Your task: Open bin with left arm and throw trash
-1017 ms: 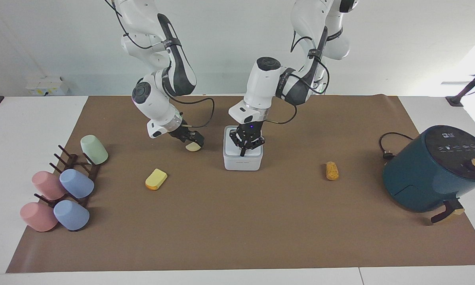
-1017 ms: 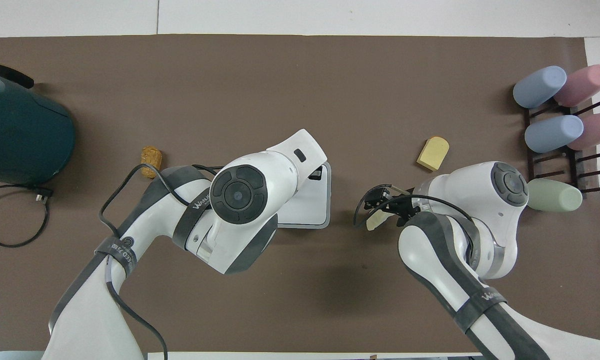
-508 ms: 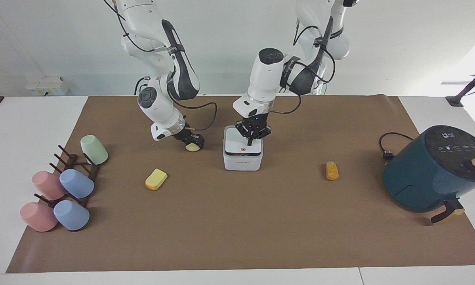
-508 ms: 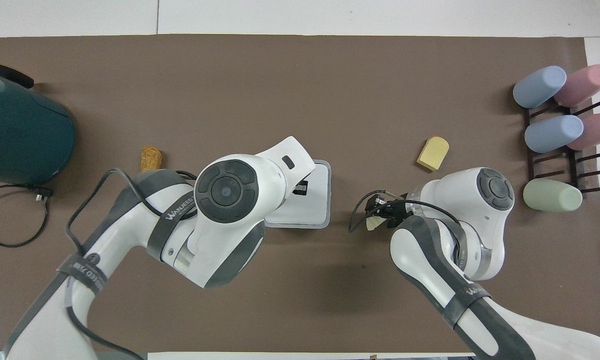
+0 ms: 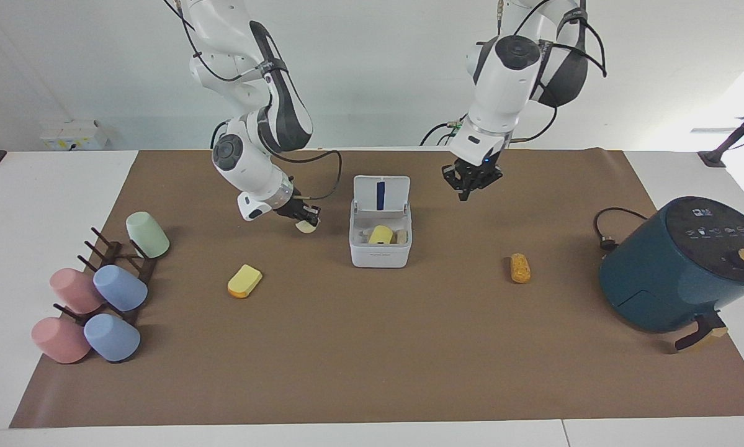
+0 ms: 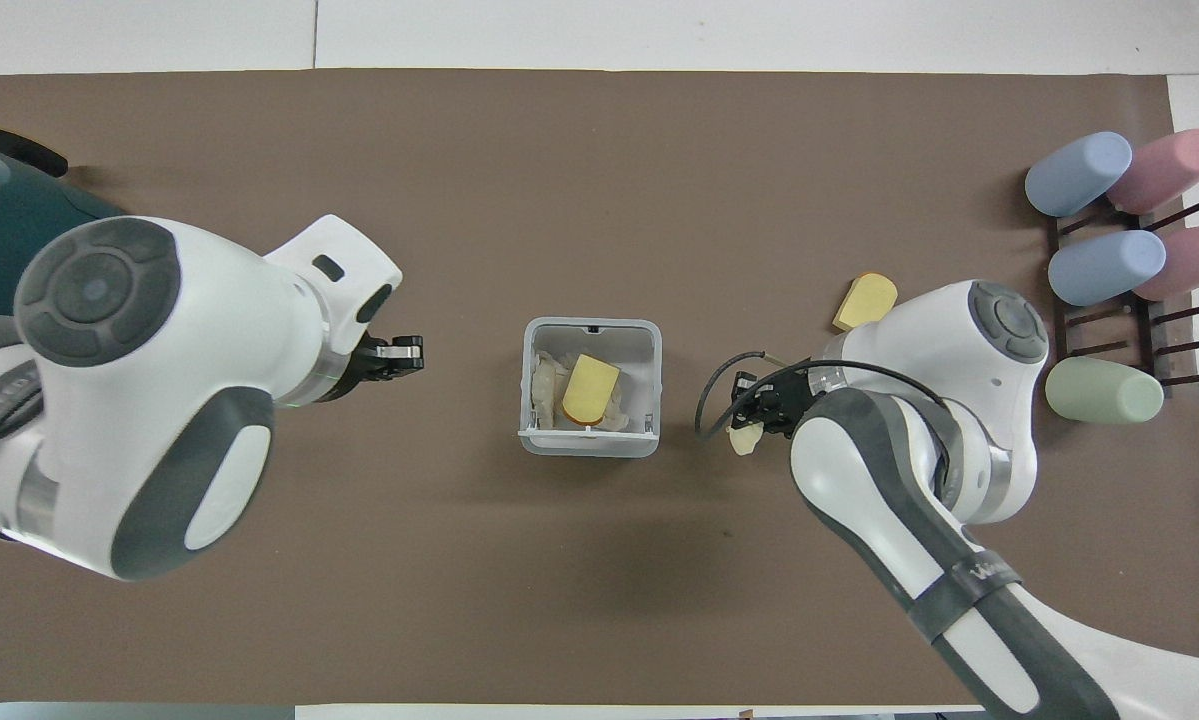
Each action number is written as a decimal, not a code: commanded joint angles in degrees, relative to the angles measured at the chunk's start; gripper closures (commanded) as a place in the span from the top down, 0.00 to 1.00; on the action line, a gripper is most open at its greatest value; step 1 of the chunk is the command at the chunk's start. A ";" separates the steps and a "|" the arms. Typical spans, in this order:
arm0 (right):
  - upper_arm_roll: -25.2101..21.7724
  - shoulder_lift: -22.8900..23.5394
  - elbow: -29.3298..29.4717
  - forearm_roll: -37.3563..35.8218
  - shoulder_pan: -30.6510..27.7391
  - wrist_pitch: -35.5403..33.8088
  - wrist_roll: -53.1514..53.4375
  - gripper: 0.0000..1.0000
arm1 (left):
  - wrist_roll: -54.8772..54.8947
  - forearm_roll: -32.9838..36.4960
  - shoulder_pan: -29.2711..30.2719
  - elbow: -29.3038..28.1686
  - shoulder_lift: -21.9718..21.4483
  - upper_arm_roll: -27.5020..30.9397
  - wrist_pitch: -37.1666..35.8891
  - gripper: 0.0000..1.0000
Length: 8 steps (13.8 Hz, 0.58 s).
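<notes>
The white bin stands mid-mat with its lid flipped up, blue strip showing. A yellow piece and pale scraps lie inside; the overhead view shows the bin open too. My left gripper hangs shut and empty in the air over the mat, beside the bin toward the left arm's end. My right gripper is shut on the cream crescent, just over the mat beside the bin. The yellow wedge and the crumbed oblong lie on the mat.
A dark teal air fryer with its cable stands at the left arm's end. A rack of pastel cups lies at the right arm's end. The oblong is hidden under my left arm in the overhead view.
My left gripper lifted off the bin's top and swung up toward the left arm's end; the lid sprang open. My right gripper raised the crescent slightly.
</notes>
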 commanded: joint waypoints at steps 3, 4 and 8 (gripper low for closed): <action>0.46 7.53 23.79 -2.41 -0.46 -12.09 13.12 0.00 | 13.73 0.17 10.20 -1.02 -2.23 -0.21 -2.90 1.00; 0.55 8.59 25.57 -1.89 0.94 -10.53 16.73 0.00 | 15.94 0.17 12.05 -0.59 -2.67 -0.21 -3.61 1.00; 0.73 8.34 19.72 -1.35 11.39 6.24 26.67 0.00 | 22.89 0.17 18.03 4.85 -2.85 -0.12 -9.14 1.00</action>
